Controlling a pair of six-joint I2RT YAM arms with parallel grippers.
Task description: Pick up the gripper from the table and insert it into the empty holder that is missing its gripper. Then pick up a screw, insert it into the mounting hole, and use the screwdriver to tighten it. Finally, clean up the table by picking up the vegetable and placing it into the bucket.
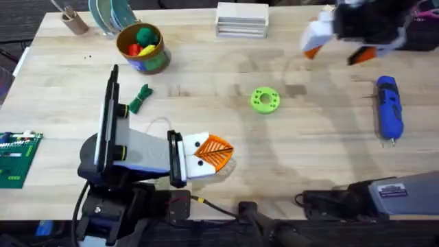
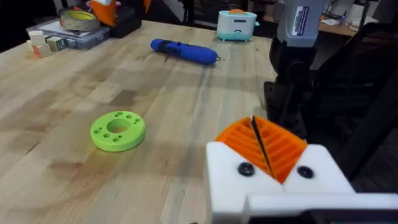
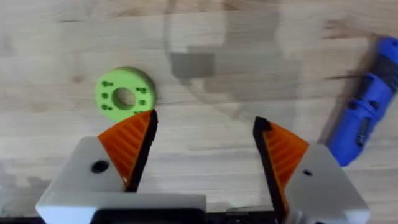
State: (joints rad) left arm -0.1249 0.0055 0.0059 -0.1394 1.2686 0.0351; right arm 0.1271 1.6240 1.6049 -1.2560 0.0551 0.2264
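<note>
Table [image 1: 322, 158]: light wood. Positions are referred to the green disc [image 1: 265, 99] near its centre.

Left gripper [image 1: 218, 155]: resting low, nearer the arm bases than the disc and to its left. Its orange pads [image 2: 283, 146] are pressed together with nothing between them. A black screw head [image 2: 246, 168] is seen in each white block.

Right gripper [image 3: 205, 124]: raised, beyond the disc and to its right. Jaws are spread wide and empty, with an orange tip on each.

Bucket [image 1: 162, 48]: far left of the disc, toward the back edge, with coloured items already inside.

Screwdriver [image 1: 389, 110]: laid flat well right of the disc, untouched by either gripper.

Vegetable [image 1: 140, 98]: lying on the table well left of the disc, just short of the bucket.

Judgement: the fitting and screwing steps are taken as done, so the clean-up is taken as the step in hand. The left gripper is the nearer one. It would have to be opened, lowered over the vegetable, closed, then carried over the bucket rim.
</note>
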